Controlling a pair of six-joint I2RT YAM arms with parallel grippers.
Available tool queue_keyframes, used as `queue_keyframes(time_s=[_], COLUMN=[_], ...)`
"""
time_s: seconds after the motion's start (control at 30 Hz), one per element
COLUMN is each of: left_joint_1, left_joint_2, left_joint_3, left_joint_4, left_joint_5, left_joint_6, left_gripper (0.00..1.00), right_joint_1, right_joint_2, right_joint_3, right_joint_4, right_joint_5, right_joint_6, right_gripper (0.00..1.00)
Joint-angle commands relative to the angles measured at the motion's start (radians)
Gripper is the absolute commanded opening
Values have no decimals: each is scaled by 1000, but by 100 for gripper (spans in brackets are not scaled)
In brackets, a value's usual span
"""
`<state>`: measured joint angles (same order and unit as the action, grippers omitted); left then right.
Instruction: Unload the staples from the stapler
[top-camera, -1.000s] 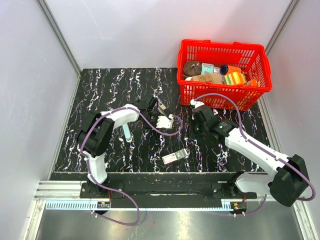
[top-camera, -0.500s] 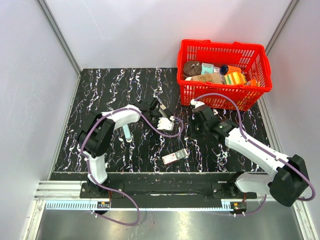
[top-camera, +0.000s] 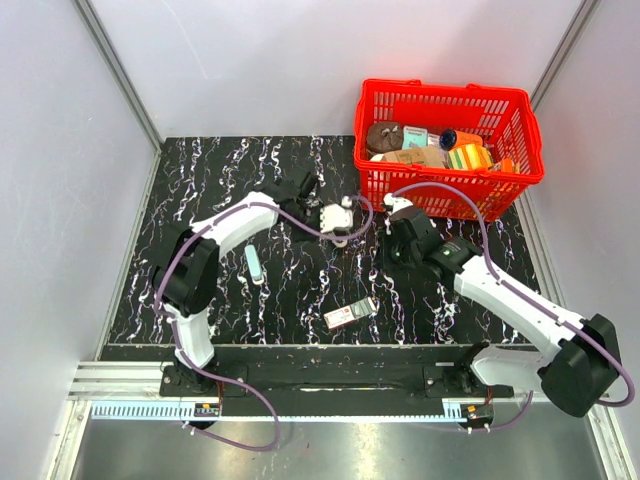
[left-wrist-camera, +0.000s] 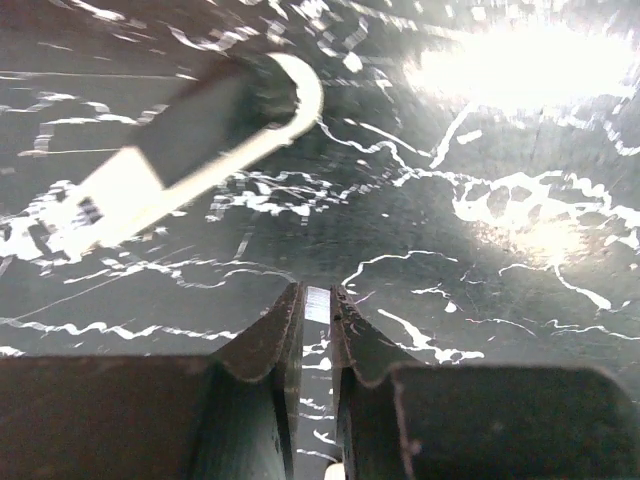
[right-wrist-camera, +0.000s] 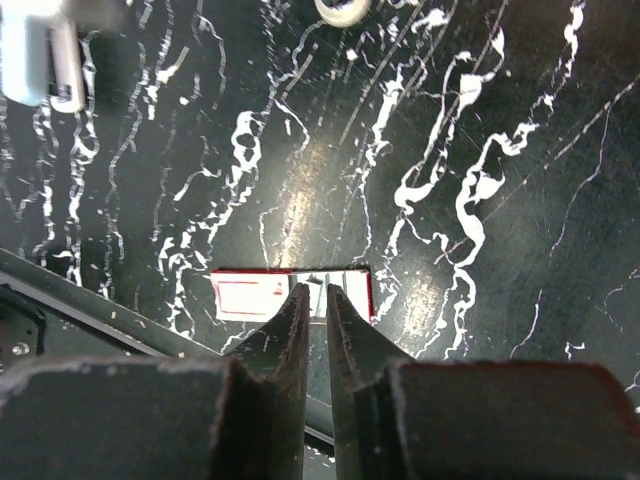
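In the left wrist view, a slim black thing with a pale rounded end, which I take for the stapler (left-wrist-camera: 200, 140), lies blurred on the black marbled table ahead and to the left of my left gripper (left-wrist-camera: 317, 300). The left jaws are pressed on a thin silvery strip (left-wrist-camera: 317, 304); I cannot tell whether it is a row of staples. In the top view the left gripper (top-camera: 340, 228) is at mid-table, and the stapler is hard to pick out beside it. My right gripper (top-camera: 398, 240) is just to its right. It shows shut and empty in the right wrist view (right-wrist-camera: 316, 292).
A flat box with a red-white label (top-camera: 350, 313) lies near the front edge, and shows under the right jaws (right-wrist-camera: 250, 295). A pale blue-white stick (top-camera: 253, 265) lies left of centre. A red basket (top-camera: 530, 165) full of items stands at the back right.
My left gripper has moved up and to the right, toward the basket and the right gripper. The right gripper has shifted slightly toward the back. The box and the stick have not moved.
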<state>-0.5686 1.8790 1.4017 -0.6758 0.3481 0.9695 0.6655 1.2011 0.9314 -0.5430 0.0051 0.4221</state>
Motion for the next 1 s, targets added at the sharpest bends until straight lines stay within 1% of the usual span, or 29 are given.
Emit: queue_keyframes(time_s=[0.0, 0.07, 0.13, 0.2, 0.23, 0.27, 0.33, 0.37, 0.4, 0.43, 0.47, 0.53, 0.57, 0.6, 0.63, 0.77, 0.87, 0.97], left_joint_1=[68, 108, 145, 179, 193, 202, 213, 216, 220, 225, 233, 239, 237, 237, 237, 236, 234, 236], left_joint_2=[-130, -159, -190, -224, -253, -282, -339, -345, -333, -314, -298, -239, -213, -192, -187, -227, -244, -254], left_joint_3=[144, 178, 191, 156, 119, 58, -92, -184, -232, -286, -328, -340, -331, -325, -326, -377, -395, -408], left_joint_4=[-83, -93, -67, 55, 152, 303, 726, 983, 1201, 1480, 1735, 2040, 2131, 2232, 2253, 2224, 2222, 2224], left_joint_5=[213, 340, 499, 671, 739, 796, 868, 888, 907, 899, 881, 839, 833, 821, 810, 779, 776, 769], left_joint_6=[-211, -309, -423, -610, -758, -917, -1290, -1515, -1718, -1947, -2141, -2409, -2504, -2584, -2618, -2577, -2576, -2577], left_gripper=[5, 5, 5, 6, 6, 6, 7, 7, 8, 9, 11, 14, 14, 14, 14, 14, 14, 14], right_joint_1=[-10, -14, -14, -14, -15, -17, -17, -18, -18, -18, -18, -21, -21, -21, -24, -29, -32, -30], right_joint_2=[-60, -89, -115, -135, -140, -144, -146, -147, -147, -149, -147, -141, -138, -137, -135, -101, -80, -46], right_joint_3=[69, 76, 80, 84, 84, 84, 83, 83, 81, 76, 75, 84, 86, 86, 84, 95, 90, 110], right_joint_4=[38, 66, 109, 165, 191, 227, 300, 333, 362, 398, 429, 471, 495, 521, 564, 641, 713, 742], right_joint_5=[-40, -65, -97, -134, -154, -171, -209, -224, -232, -246, -258, -274, -283, -287, -292, -321, -332, -341], right_joint_6=[-6, 3, 17, 32, 40, 50, 78, 87, 98, 110, 115, 130, 135, 144, 150, 181, 211, 222], right_gripper=[17, 17, 20, 29, 35, 42, 54, 56, 57, 59, 59, 60, 60, 60, 60, 59, 59, 58])
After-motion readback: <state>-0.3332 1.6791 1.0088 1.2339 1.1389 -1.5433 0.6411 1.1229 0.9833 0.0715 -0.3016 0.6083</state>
